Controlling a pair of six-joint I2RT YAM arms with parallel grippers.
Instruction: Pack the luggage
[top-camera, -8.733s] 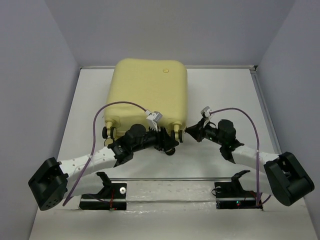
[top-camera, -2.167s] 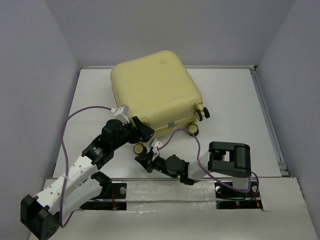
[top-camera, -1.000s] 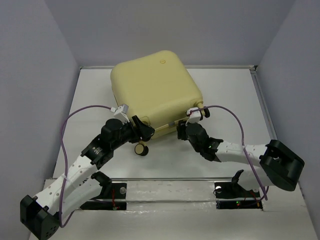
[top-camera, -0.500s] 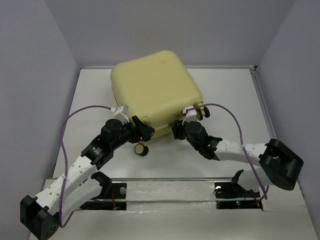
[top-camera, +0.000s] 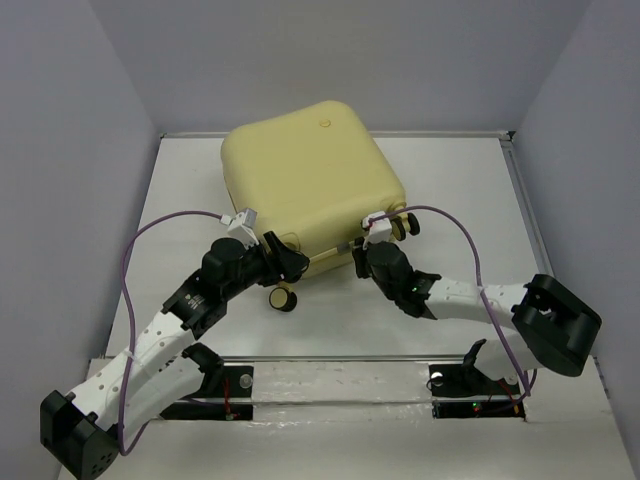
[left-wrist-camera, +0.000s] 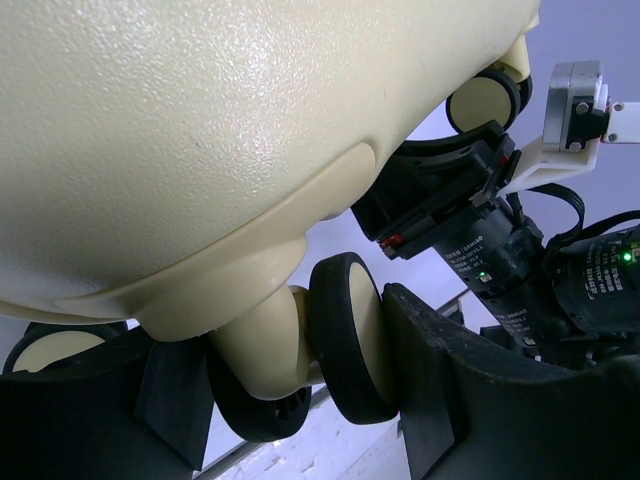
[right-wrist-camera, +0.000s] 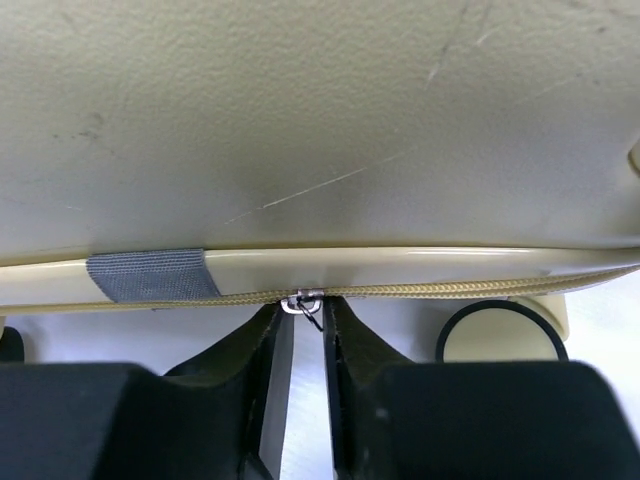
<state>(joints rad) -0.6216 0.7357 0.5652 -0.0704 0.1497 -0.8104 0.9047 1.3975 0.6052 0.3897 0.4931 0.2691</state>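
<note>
The pale yellow luggage (top-camera: 305, 175) lies shut and turned at an angle on the white table. My left gripper (top-camera: 289, 264) is at its near left corner, shut on a black-and-cream caster wheel (left-wrist-camera: 352, 338) that fills the space between the fingers. Close-up, the shell (left-wrist-camera: 200, 120) hangs over that left gripper (left-wrist-camera: 310, 372). My right gripper (top-camera: 356, 253) meets the near edge seam. Its jaws have narrowed to a thin slit, and the right gripper (right-wrist-camera: 303, 314) is closing around the small metal zipper pull (right-wrist-camera: 302, 301) on the zipper line under the shell (right-wrist-camera: 320, 120).
Another caster (top-camera: 283, 298) rests on the table below the left gripper, and one more (top-camera: 404, 225) sticks out at the right corner. A grey tape patch (right-wrist-camera: 150, 275) sits on the rim left of the pull. Walls ring the table; a metal rail (top-camera: 340, 362) runs along the near edge.
The right gripper slid a little left along the seam and its jaws, shut before, are now slightly open around the zipper pull. The left gripper and the luggage have shifted and turned.
</note>
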